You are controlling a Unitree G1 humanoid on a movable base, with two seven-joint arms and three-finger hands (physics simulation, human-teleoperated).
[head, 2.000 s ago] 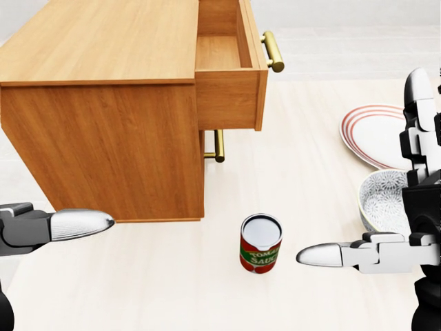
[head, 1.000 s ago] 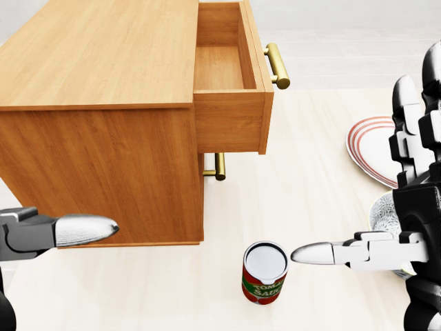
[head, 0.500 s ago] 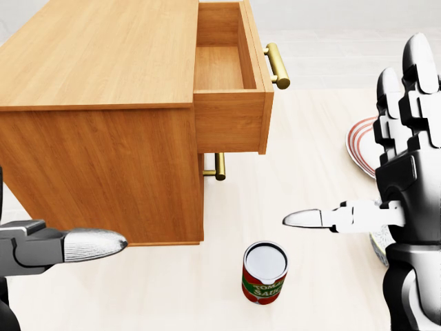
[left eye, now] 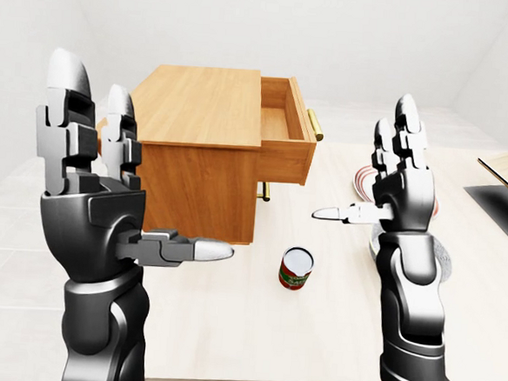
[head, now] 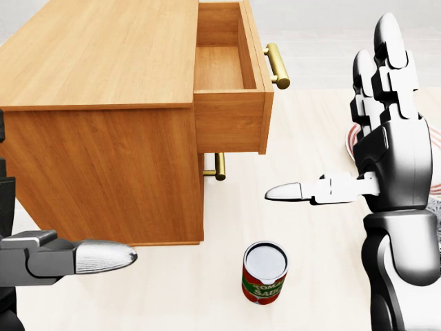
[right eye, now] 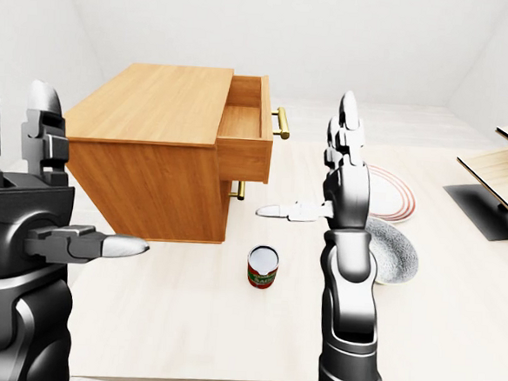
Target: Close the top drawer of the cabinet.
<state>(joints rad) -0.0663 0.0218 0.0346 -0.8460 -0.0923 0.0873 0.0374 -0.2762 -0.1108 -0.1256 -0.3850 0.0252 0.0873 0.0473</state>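
Hiding behind right hand [head: 386, 138]: plate [right eye: 393, 193]

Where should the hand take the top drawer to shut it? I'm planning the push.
Probably the drawer front around its brass handle, coming from the head view's right. The top drawer stands pulled out toward that side, and the open right hand is already raised there, nearer than the left hand.
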